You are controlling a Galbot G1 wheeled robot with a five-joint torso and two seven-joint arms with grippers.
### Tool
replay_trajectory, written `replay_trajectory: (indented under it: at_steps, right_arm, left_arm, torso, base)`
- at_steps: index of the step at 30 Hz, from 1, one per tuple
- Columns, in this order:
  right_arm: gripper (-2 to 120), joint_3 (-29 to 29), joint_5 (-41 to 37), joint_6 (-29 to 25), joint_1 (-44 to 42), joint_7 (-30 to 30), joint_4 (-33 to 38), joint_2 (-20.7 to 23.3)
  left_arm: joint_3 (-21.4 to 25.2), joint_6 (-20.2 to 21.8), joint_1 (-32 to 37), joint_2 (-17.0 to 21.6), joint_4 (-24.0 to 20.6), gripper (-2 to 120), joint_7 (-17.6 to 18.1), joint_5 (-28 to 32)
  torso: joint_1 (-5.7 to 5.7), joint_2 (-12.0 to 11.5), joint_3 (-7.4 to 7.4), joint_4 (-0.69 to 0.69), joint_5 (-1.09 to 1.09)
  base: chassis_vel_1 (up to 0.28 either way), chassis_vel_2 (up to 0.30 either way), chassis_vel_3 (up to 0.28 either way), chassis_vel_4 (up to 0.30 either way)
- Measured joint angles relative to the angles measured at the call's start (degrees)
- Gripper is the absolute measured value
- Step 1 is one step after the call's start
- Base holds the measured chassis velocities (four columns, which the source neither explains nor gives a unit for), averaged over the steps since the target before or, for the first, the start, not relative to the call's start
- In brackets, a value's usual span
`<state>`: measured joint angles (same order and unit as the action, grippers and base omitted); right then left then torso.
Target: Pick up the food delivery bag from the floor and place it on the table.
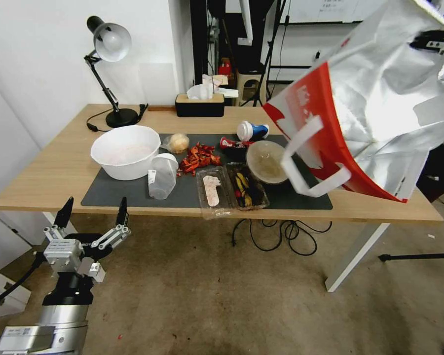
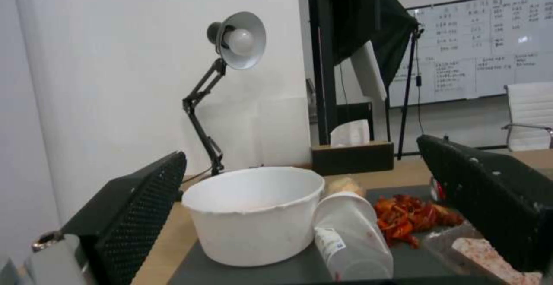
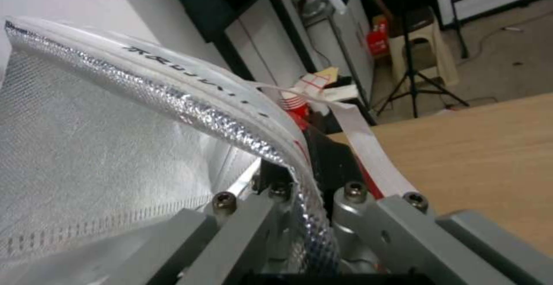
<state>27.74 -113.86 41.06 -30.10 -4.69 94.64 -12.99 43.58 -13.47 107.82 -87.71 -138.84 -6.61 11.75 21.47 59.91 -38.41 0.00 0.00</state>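
The food delivery bag [image 1: 375,113], red and white with silver foil lining, hangs tilted in the air over the right end of the table [image 1: 54,172], its white strap handles dangling above the dark mat. My right gripper [image 1: 436,42] holds it at the top right; in the right wrist view the gripper [image 3: 302,181] is shut on the foil-lined rim of the bag [image 3: 190,103]. My left gripper [image 1: 92,213] stands open, low in front of the table's left front edge, with nothing between its fingers [image 2: 138,207]. The floor [image 1: 222,296] lies bare and stained below.
On the grey mat [image 1: 182,192] stand a white bowl [image 1: 126,150], a tipped plastic cup [image 1: 162,176], red scraps [image 1: 198,157], clear trays [image 1: 232,190] and a brown bowl [image 1: 266,161]. A desk lamp [image 1: 108,74] and tissue box [image 1: 200,103] sit behind. Cables [image 1: 276,234] hang under the table.
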Motion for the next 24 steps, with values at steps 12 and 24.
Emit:
replay_trajectory:
  at_steps: [12, 24]
  right_arm:
    - [0, -2.97, 0.7, 0.0, 0.64, -4.55, -4.1, -1.28]
    - [0, -0.33, 2.39, 0.05, -5.82, -8.51, -5.93, -1.44]
  left_arm:
    - [0.23, -0.36, 0.44, -0.05, -0.03, 100, 0.49, -0.01]
    - [0.21, -0.96, 1.23, -0.18, -0.76, 100, 0.52, -0.01]
  torso:
    - [0.0, 0.0, 0.0, 0.0, 0.0]
    - [0.0, 0.0, 0.0, -0.01, 0.01]
  base:
    - [0.0, 0.0, 0.0, 0.0]
    - [0.0, 0.0, 0.0, 0.0]
